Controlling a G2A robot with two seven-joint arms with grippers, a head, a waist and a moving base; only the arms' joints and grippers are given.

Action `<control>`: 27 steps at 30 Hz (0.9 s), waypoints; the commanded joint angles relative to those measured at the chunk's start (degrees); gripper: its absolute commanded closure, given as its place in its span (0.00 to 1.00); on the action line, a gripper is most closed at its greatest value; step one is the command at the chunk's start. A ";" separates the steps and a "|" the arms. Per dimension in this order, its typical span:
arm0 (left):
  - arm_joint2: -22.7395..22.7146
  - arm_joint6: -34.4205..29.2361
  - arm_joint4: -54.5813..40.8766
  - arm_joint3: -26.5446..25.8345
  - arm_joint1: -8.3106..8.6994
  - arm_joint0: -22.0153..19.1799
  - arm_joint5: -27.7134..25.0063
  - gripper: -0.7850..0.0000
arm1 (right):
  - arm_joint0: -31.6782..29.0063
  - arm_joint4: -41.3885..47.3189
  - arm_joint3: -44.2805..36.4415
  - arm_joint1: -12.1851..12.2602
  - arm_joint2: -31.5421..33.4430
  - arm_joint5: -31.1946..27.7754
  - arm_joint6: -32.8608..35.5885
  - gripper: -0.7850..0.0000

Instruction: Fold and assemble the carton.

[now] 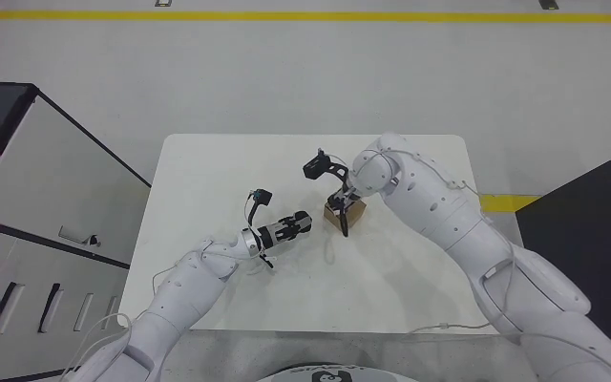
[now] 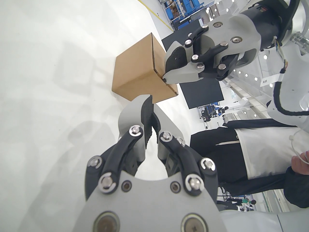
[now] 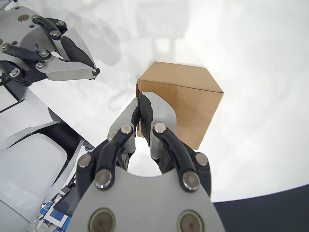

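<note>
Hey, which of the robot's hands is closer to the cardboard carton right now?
Right. The right hand has its tips against an edge of the carton. The left hand is off to the carton's side, pointing at it, with a clear gap between them.

**A:** Light level?
**B:** Bright and even, from overhead. The bench (image 1: 401,286) reads near white in the top view, and the floor (image 1: 286,76) is just as pale.
**A:** Shadows?
**B:** Soft and weak. The carton (image 2: 135,78) leaves only a faint grey patch beside it. One face is lit, the next a shade darker.
**A:** Glare?
**B:** The bench is glossy. In the right wrist view, grey reflections smear across it beyond the carton. The ceiling lamps (image 2: 246,74) show as blown-out dots.
**A:** Distortion?
**B:** Both wrist views are wide-angle. The yellow line (image 2: 144,3) bows, and the room behind looks hazy.
</note>
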 commanded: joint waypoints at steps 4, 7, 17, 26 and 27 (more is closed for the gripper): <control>0.00 0.00 0.00 0.00 0.00 0.00 0.00 1.00 | -1.40 1.68 -3.32 1.60 4.73 0.27 -0.96 0.90; 0.00 0.00 0.00 0.00 0.00 0.00 0.00 1.00 | -3.70 4.43 -5.96 3.09 9.32 -0.79 -2.03 0.84; 0.00 0.00 0.00 0.00 0.00 0.00 0.00 1.00 | -16.49 11.41 -16.30 7.51 24.27 -4.46 -11.09 0.00; 0.00 0.00 0.00 0.00 0.00 0.00 0.00 1.00 | -16.62 11.36 -16.34 7.52 24.32 -4.44 -11.49 0.00; 0.00 0.00 0.00 0.00 0.00 0.00 0.00 1.00 | -17.21 11.37 -16.47 7.64 24.75 -4.63 -12.51 0.00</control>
